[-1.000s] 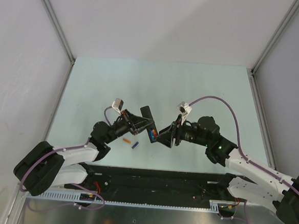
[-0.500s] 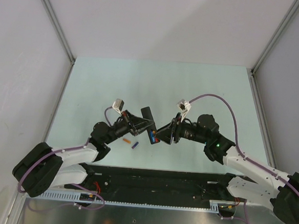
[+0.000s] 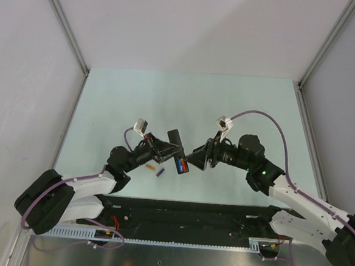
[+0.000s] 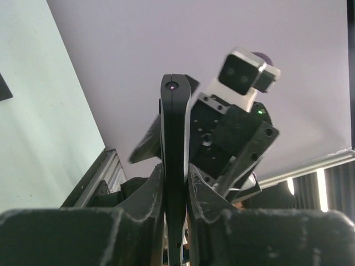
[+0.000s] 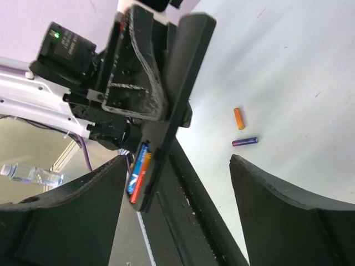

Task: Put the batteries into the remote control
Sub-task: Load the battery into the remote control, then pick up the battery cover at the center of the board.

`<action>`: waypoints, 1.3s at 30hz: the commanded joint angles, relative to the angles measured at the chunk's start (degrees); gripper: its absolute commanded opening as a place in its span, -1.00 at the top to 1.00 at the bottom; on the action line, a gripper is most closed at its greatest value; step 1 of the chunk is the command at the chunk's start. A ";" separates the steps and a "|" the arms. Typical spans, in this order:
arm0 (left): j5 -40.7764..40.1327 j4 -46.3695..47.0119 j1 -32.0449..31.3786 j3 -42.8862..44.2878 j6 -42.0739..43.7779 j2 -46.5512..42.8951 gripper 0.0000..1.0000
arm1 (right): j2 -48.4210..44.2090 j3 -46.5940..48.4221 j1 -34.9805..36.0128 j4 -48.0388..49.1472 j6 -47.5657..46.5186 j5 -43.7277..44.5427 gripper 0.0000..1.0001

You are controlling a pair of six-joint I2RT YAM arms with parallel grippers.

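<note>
Right wrist, slim black remote control [image 5: 188, 61], open battery side in view

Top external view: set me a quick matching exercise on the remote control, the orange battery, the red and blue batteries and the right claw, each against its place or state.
1. remote control
2. orange battery
3. red and blue batteries
4. right claw

A. open, gripping nothing
B. lying on the table
C. clamped in the left claw
D. sitting in the remote control

Pairs: 1-C, 2-B, 3-D, 4-A.
</note>
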 commanded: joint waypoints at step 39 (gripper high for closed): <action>2.92 0.74 3.77 -9.87 6.99 -5.26 1.00 | 36.16 20.11 -19.38 -37.37 -15.02 38.55 -0.38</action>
